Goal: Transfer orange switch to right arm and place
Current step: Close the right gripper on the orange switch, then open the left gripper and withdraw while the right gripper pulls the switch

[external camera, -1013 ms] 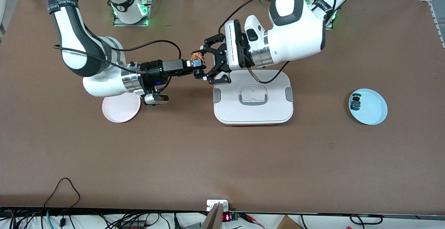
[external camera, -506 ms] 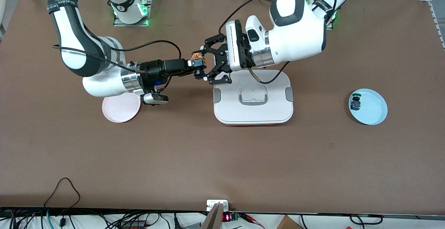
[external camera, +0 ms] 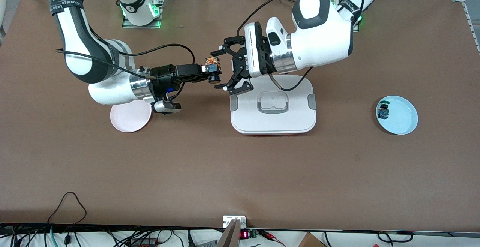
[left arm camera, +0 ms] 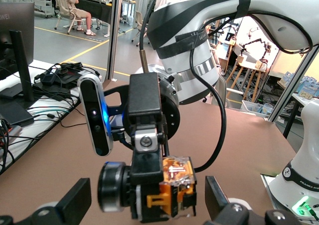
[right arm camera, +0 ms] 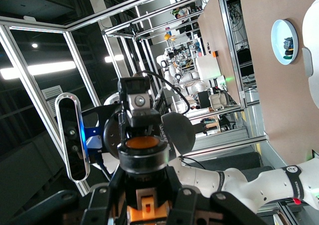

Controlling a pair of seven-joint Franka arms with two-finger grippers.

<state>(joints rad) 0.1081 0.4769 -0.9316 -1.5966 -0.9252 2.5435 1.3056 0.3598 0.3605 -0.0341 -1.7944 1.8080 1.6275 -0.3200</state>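
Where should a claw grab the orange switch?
Probably across the flat sides of its squarish orange middle, coming in side-on, because the round black end looks likely to slip. The right claw is shut on the orange switch that way, above the table by the white box. The left claw is open around it.

"FRANKA" stands on the white robot base (left arm camera: 299, 185) at five o'clock in the left wrist view; "HUAWEI" on the monitor (left arm camera: 15, 31) at ten o'clock.
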